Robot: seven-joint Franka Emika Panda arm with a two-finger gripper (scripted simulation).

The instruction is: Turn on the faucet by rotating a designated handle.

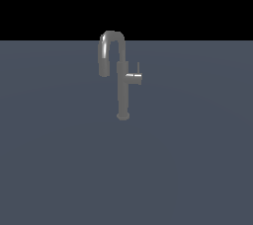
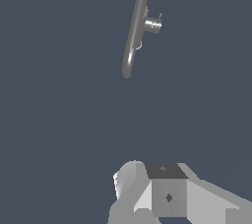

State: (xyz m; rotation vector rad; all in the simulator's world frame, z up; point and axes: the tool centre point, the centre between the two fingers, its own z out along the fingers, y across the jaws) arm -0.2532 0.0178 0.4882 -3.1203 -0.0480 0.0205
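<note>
Gripper [image 2: 167, 193] sits well apart from faucet [image 1: 122, 78] and handle [image 1: 134, 76].

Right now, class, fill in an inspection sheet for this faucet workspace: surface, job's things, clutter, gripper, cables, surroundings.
Surface: plain grey-blue floor.
Job's things: faucet upright, gooseneck spout on the exterior view's left; handle juts to that view's right, thin lever pin upright.
Clutter: nothing seen.
Gripper: only part of the gripper shows in the wrist view, far from the faucet; fingers out of view, open or shut unclear.
Cables: nothing seen.
Surroundings: black background above the floor.

Handle [image 1: 133, 76] on faucet's [image 1: 122, 91] exterior-view right
</note>
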